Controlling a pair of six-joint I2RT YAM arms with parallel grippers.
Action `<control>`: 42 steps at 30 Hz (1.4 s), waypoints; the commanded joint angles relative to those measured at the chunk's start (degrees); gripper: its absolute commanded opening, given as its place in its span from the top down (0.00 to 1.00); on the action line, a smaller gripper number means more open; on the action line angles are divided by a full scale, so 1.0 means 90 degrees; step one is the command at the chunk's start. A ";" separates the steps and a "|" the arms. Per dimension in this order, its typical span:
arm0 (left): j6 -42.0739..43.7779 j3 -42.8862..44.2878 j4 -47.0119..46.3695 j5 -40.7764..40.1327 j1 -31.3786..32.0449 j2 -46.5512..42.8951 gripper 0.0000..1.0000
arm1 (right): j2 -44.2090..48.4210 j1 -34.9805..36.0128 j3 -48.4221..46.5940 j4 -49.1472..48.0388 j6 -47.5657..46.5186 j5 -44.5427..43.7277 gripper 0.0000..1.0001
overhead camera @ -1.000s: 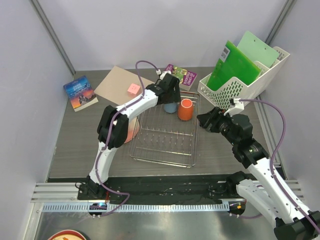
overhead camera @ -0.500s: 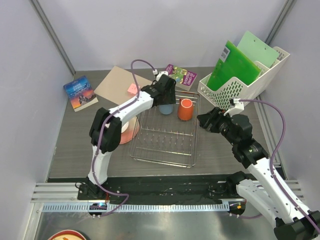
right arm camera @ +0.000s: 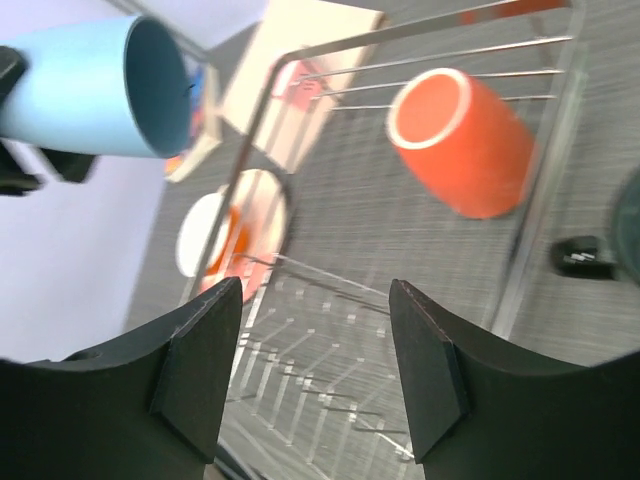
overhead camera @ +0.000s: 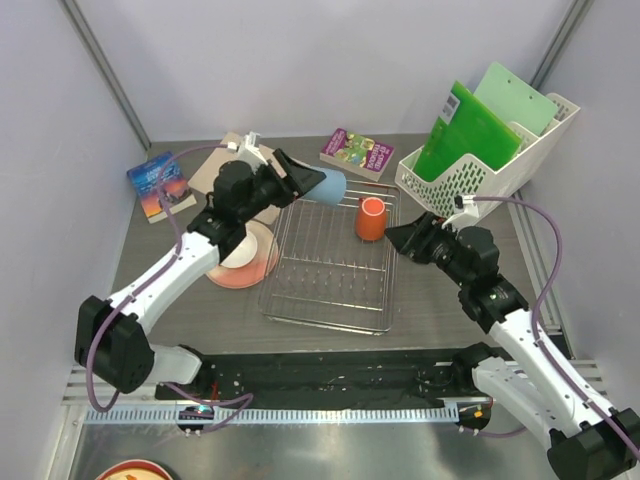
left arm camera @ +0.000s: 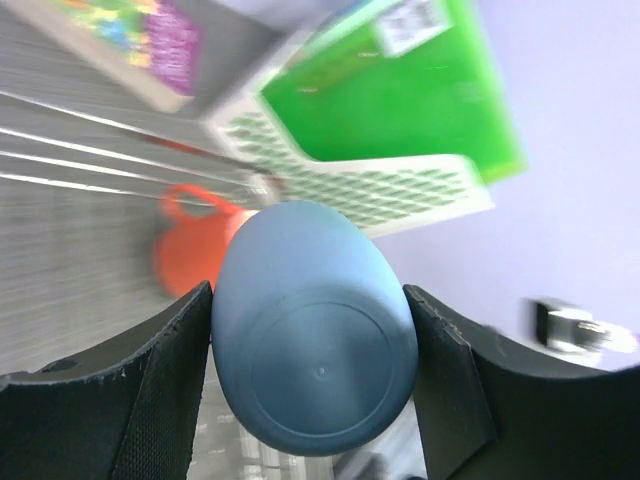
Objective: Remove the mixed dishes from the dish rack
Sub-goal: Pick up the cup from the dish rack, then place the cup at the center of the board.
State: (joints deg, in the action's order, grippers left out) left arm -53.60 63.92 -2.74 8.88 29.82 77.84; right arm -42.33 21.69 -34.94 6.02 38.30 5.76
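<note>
My left gripper (overhead camera: 300, 181) is shut on the light blue cup (overhead camera: 331, 186), held on its side above the far left corner of the dish rack (overhead camera: 330, 300). The wrist view shows the cup's base (left arm camera: 318, 378) squeezed between the pads. The orange mug (overhead camera: 370, 219) stands upside down in the rack's far right corner; it also shows in the right wrist view (right arm camera: 462, 141). The pink plate (overhead camera: 262, 260) with the white bowl (overhead camera: 240, 255) on it lies on the table left of the rack. My right gripper (overhead camera: 397, 237) is open and empty, just right of the rack beside the orange mug. A dark round thing is partly in view at the right edge of the right wrist view.
A white perforated holder (overhead camera: 480, 175) with green boards stands at the back right. A purple book (overhead camera: 358, 152) lies behind the rack. A blue book (overhead camera: 155, 186) and a brown sheet (overhead camera: 225, 165) lie at the back left.
My left gripper lifted the light blue cup out of the rack's far left corner, tipped it on its side and drew back to the left. The right gripper edged slightly towards the rack.
</note>
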 commanded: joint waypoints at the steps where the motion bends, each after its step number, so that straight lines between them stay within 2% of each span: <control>1: -0.2040 -0.0851 -0.3480 0.2223 -0.0120 0.0091 1.00 | 0.0142 0.0021 0.0248 -0.1759 0.0742 0.0902 0.35; 3: -0.2731 -0.1164 -0.4648 0.2703 -0.0111 0.0217 1.00 | 0.0103 0.0031 0.0308 -0.2103 0.0909 0.1146 0.35; 7: -0.3535 -0.1506 -0.5980 0.3104 -0.0111 0.0462 1.00 | -0.0053 0.0031 0.0376 -0.2951 0.1261 0.1459 0.35; 10: -0.3828 -0.1692 -0.6510 0.3192 -0.0101 0.0569 1.00 | -0.0238 0.0031 0.0357 -0.3343 0.1466 0.1586 0.34; 25: -0.4034 -0.1946 -0.6883 0.3427 -0.0013 0.0657 1.00 | -0.1497 0.0128 -0.0199 -0.4545 0.1769 0.1743 0.35; 31: -0.4034 -0.2044 -0.6951 0.3466 0.0046 0.0716 1.00 | -0.1917 0.0353 -0.0473 -0.4663 0.1692 0.1772 0.37; 32: -0.4044 -0.2053 -0.6961 0.3466 0.0046 0.0716 1.00 | -0.2063 0.0392 -0.0512 -0.4634 0.1691 0.1801 0.39; 35: -0.4044 -0.2034 -0.6961 0.3524 0.0085 0.0755 1.00 | -0.2318 0.0461 -0.0591 -0.4517 0.1691 0.1899 0.64; 36: -0.4034 -0.2034 -0.6961 0.3534 0.0085 0.0755 1.00 | -0.2319 0.0480 -0.0562 -0.4478 0.1701 0.1909 0.78; 38: -0.3927 -0.2024 -0.6942 0.3554 0.0075 0.0755 1.00 | -0.2280 0.0490 -0.0503 -0.4400 0.1672 0.1773 0.99; 40: -0.3762 -0.1976 -0.6805 0.3632 0.0046 0.0726 0.98 | -0.2046 0.0490 -0.0473 -0.4079 0.1497 0.1491 0.99; 42: -0.3634 -0.1936 -0.6503 0.3661 -0.0051 0.0648 0.87 | -0.1861 0.0500 -0.0580 -0.3525 0.1282 0.1304 0.99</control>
State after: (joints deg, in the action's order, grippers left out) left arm -91.35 45.52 -60.49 37.47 29.02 84.82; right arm -62.26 25.82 -38.02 -30.89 51.44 22.37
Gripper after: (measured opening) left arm 0.693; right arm 0.074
